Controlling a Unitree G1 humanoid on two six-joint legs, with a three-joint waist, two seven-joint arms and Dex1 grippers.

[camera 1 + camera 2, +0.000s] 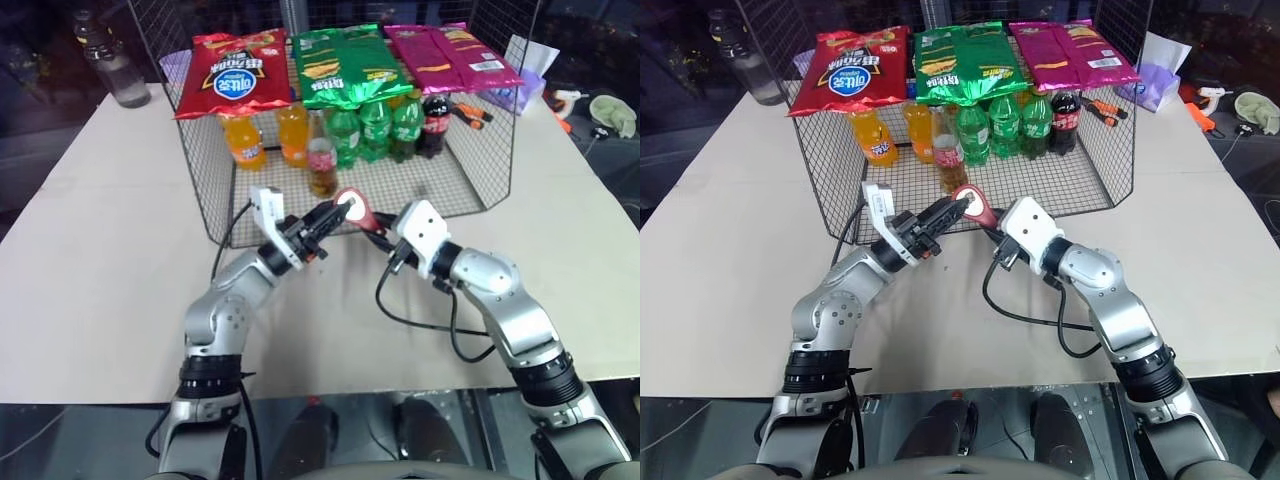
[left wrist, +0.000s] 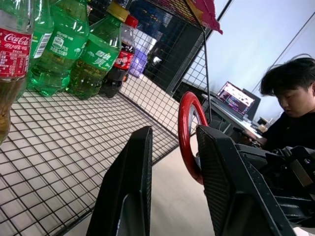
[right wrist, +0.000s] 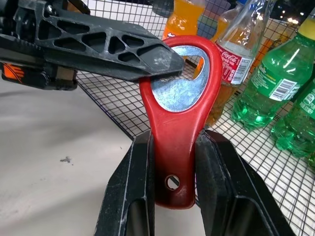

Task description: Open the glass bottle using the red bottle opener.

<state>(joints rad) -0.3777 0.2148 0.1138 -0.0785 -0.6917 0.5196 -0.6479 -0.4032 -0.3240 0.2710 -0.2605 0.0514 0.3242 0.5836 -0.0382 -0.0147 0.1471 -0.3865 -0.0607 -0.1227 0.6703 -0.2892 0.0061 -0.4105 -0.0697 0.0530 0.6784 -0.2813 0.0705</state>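
Right claw (image 3: 174, 147) gripping one red bottle opener (image 3: 179, 123), left claw (image 1: 335, 215) narrow, one glass bottle (image 1: 321, 160).

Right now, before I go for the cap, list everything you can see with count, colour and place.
glass bottle: one, clear with amber drink, front of the wire rack
red bottle opener: one, red, clamped by its handle in the right gripper, head up
orange soda bottles: two, orange, rack floor, left of the glass bottle
green soda bottles: three, green, right of it
cola bottle: one, dark, far right of the row
snack bags: three, red, green, magenta, on the rack top
wire rack: one, black, on the beige table
person: one, dark hair, beyond the rack
left gripper: fingers apart, a tip at the opener's head
right gripper: shut on the opener
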